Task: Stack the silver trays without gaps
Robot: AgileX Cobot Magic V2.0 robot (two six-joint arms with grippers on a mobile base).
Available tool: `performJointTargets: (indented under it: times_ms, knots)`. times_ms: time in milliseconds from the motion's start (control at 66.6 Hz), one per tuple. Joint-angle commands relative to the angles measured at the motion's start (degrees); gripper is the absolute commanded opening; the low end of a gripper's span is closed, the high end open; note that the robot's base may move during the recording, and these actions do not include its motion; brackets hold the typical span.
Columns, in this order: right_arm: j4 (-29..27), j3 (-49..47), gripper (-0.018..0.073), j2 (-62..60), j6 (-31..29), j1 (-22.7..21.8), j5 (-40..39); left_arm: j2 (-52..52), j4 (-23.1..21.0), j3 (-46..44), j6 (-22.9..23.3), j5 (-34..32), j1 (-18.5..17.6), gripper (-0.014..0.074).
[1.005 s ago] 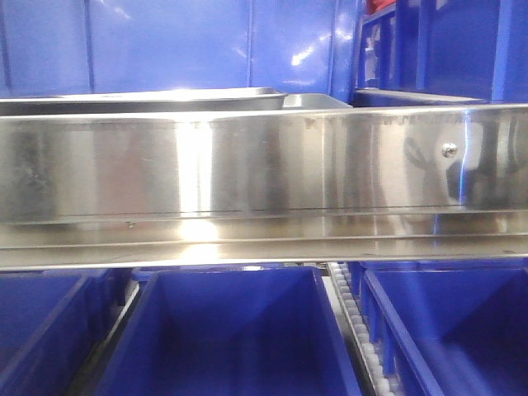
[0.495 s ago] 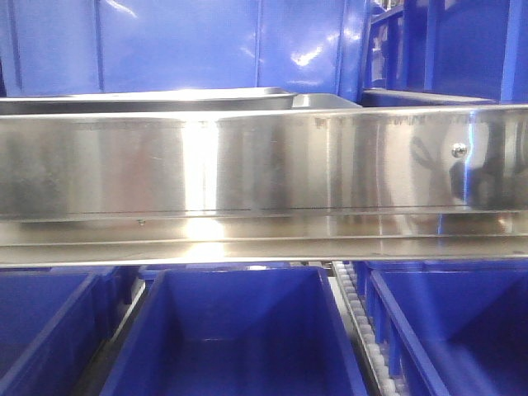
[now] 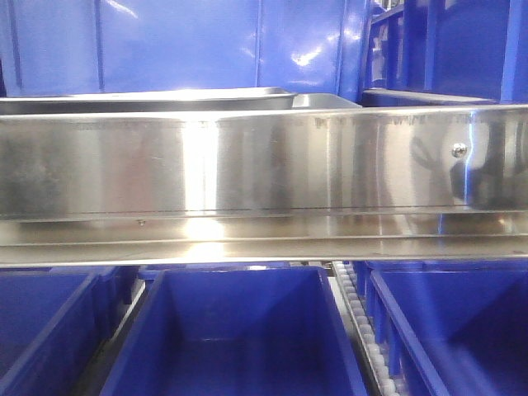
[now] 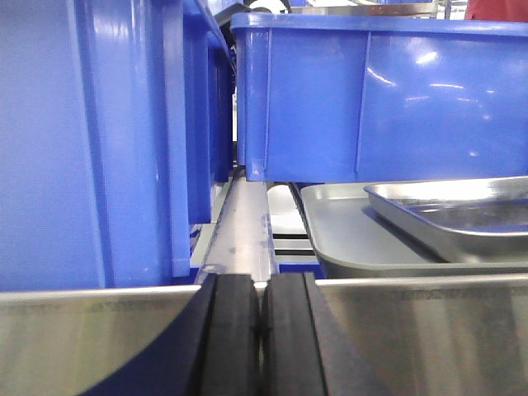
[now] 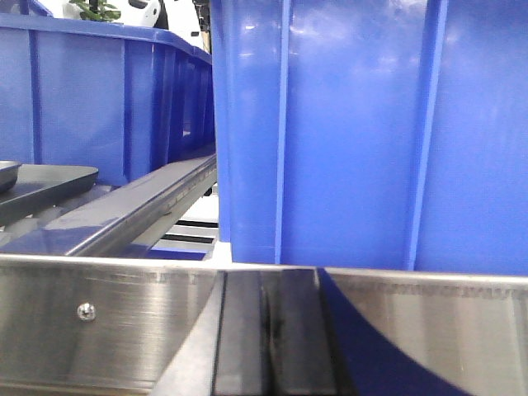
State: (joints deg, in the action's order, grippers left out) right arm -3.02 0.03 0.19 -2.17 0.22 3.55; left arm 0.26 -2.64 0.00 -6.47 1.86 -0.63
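Both jaws are seen pressed together, and nothing is held between them. In the left wrist view the left gripper (image 4: 261, 334) stands at the lower centre, its two black fingers (image 4: 231, 330) touching along a thin seam, just in front of the shelf rail (image 4: 412, 330). In the right wrist view the right gripper (image 5: 268, 330) is found at the bottom centre, also with no gap, close to the same rail.

The silver trays (image 4: 429, 227) are seen at the right of the left wrist view, behind the rail. The upper tray (image 4: 462, 210) is laid inside the lower tray (image 4: 355, 239) but is shifted to the right and slightly raised, so a wide part of the lower one is left uncovered. In the front view their long axis is seen running left to right (image 3: 148, 101), in the upper left, in front of a blue bin (image 3: 181, 41).
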Motion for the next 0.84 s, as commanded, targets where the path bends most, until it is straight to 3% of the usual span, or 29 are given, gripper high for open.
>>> performJointTargets:
  times_ms: [0, 825]
  knots:
    - [-0.06, -0.03, -0.0017, -0.19, -0.32, -0.15, -1.03, -0.26, 0.42, 0.0, -0.14, -1.51, -0.43, 0.0004]
    - [-0.06, -0.03, -0.0017, -0.19, -0.32, -0.15, -1.03, -0.26, 0.42, 0.0, -0.14, -2.3, -0.43, 0.0004]
